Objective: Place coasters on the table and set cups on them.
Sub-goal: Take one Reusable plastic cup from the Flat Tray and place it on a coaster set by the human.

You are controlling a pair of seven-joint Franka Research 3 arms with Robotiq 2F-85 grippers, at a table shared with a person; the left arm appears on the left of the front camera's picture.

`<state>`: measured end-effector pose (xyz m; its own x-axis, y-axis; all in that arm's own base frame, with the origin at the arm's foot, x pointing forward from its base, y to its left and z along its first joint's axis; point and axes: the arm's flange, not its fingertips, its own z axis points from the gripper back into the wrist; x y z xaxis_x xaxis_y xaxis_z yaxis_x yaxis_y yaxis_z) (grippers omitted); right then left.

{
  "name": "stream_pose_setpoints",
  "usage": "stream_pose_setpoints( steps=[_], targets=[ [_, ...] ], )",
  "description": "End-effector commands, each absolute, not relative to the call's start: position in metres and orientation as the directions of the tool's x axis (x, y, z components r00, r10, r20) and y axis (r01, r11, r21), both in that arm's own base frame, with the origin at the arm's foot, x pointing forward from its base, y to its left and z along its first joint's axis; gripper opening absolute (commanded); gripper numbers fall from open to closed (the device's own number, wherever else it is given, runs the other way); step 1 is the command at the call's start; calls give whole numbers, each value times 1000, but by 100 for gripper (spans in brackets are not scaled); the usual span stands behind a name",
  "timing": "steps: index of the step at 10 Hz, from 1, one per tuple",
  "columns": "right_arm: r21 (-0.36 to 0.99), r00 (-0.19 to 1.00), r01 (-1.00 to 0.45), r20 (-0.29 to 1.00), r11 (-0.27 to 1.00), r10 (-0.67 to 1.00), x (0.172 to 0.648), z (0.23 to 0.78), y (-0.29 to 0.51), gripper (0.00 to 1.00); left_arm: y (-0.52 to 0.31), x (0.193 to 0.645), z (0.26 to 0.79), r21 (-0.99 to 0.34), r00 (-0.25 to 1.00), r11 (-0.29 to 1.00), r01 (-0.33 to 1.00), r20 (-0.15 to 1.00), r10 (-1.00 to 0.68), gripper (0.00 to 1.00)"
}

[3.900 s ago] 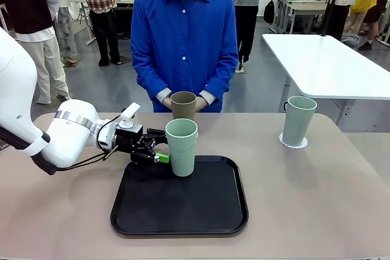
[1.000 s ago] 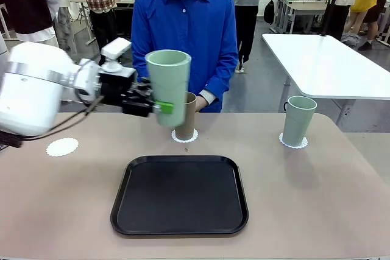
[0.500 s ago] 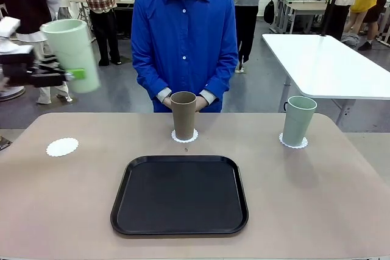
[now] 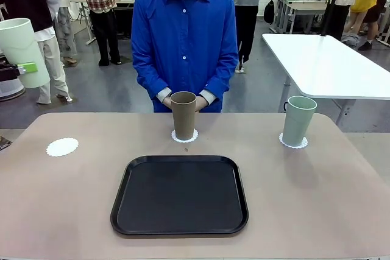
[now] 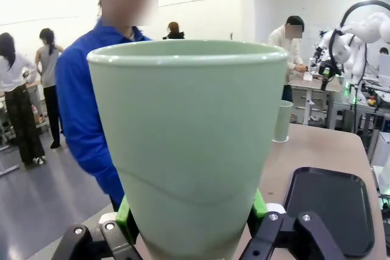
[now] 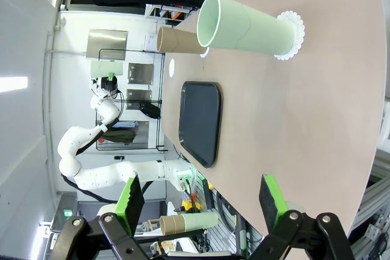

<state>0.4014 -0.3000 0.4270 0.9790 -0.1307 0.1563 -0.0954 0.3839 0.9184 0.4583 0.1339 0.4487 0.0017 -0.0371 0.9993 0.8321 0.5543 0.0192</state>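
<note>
My left gripper (image 4: 22, 69) is shut on a pale mint green cup (image 4: 23, 50), held upright in the air at the far left edge, above and left of a bare white coaster (image 4: 62, 147). In the left wrist view the same cup (image 5: 189, 144) stands between the green pads (image 5: 126, 217). A tan-brown cup (image 4: 183, 115) stands on a coaster (image 4: 184, 136) at the table's far middle. Another mint cup (image 4: 298, 120) stands on a coaster (image 4: 294, 142) at the far right. My right gripper (image 6: 201, 202) is open and holds nothing, off the table's right end, facing that mint cup (image 6: 247, 30).
A black tray (image 4: 180, 194) with nothing on it lies in the middle of the beige table (image 4: 317, 211). A person in a blue shirt (image 4: 184, 35) stands at the far side, hands clasped behind the tan cup. A white table (image 4: 323, 62) stands at back right.
The left arm has carried the mint cup up from the table's middle out to the far left edge of the picture, now high up. The other cups and coasters have not moved.
</note>
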Motion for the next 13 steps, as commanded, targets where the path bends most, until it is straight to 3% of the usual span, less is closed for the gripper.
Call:
stream_pose_setpoints(
  steps=[1,3,11,13],
  targets=[
    [917,980,-86,149,389,-134,402,428,-299,100,147,473,443,-26,30,606,795,1000,3,83],
    [917,980,-86,149,389,-134,402,428,-299,100,159,475,440,-13,33,661,750,999,-18,83],
    [917,980,-86,149,389,-134,402,428,-299,100,160,473,429,-16,47,637,770,998,-32,83],
    [917,980,-86,149,389,-134,402,428,-299,100,163,501,397,-28,64,572,820,997,-43,83]
  ],
)
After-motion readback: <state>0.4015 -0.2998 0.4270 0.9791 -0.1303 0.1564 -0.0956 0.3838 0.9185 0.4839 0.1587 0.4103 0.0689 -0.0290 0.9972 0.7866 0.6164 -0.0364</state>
